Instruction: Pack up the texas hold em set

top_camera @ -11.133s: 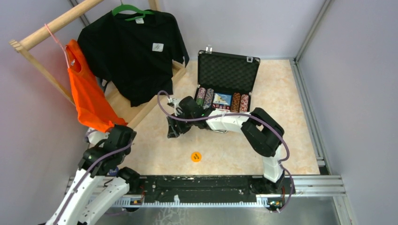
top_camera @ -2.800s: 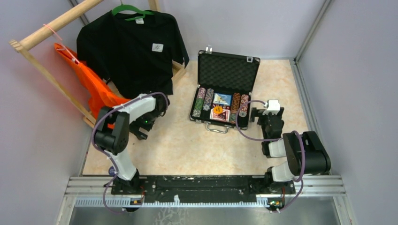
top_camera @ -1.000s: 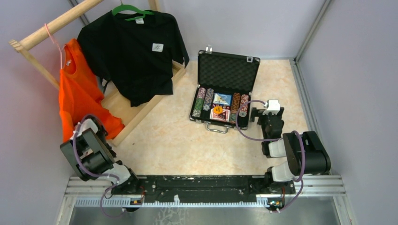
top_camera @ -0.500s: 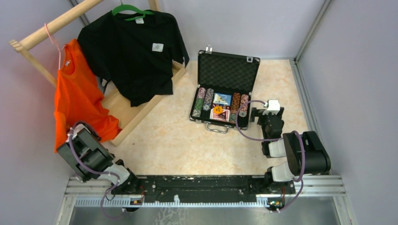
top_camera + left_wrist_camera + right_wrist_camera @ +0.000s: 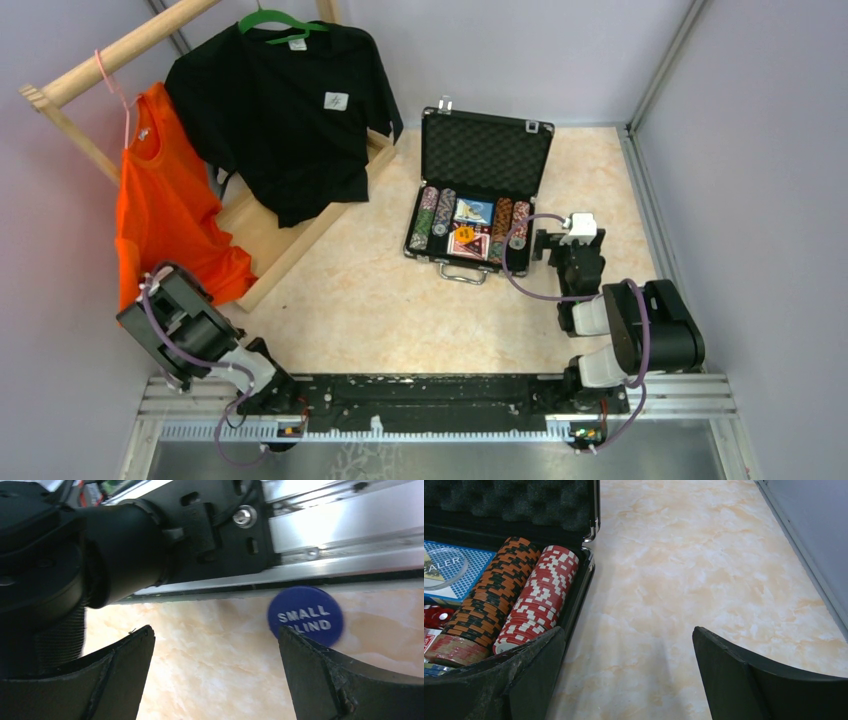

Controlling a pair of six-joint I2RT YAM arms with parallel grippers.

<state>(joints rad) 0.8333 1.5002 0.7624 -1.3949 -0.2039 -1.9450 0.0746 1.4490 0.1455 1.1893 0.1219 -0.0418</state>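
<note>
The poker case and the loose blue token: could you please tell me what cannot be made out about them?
- Blue token: top view, not visible, apparently behind the left arm; left wrist view, its lower edge behind a finger.
- Case: right wrist view, mostly cut off by the frame's left edge.
- Dice: right wrist view, cut by that edge; top view, too small.
</note>
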